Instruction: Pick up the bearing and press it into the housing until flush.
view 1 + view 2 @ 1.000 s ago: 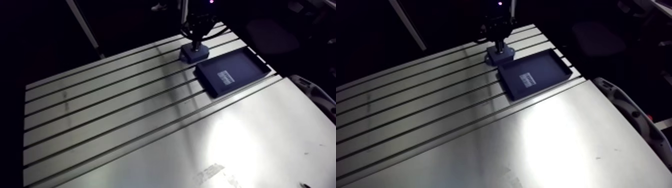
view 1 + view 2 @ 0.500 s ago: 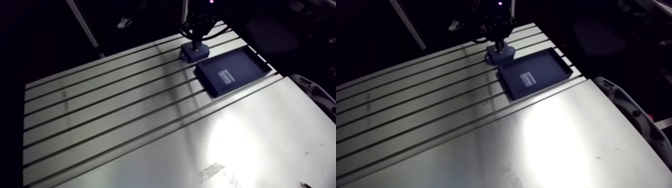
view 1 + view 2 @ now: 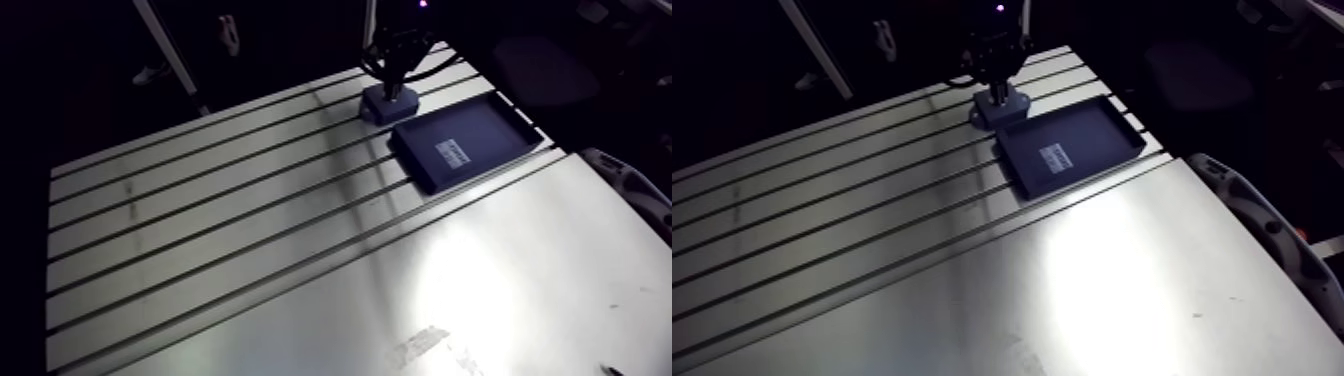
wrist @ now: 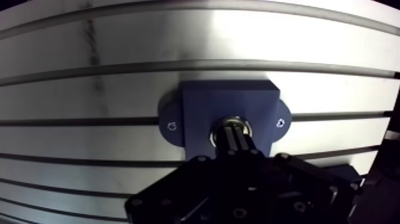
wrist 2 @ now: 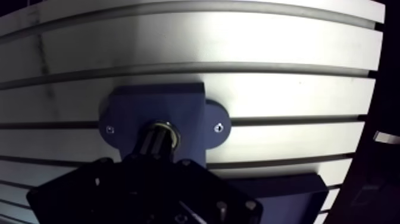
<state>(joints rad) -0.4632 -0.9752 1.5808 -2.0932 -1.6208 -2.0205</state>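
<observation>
Blue-grey plastic is forming the housing, a square block with two rounded ears, each carrying a small screw, and it is lying on the slotted worktop just beside a dark tray. Sitting in the block's central bore, the bearing is showing only as a thin shiny metal ring, and whether it is flush I cannot tell. The tool is standing straight over it with its two fingers pressed together, their tips down at the ring's middle.
</observation>
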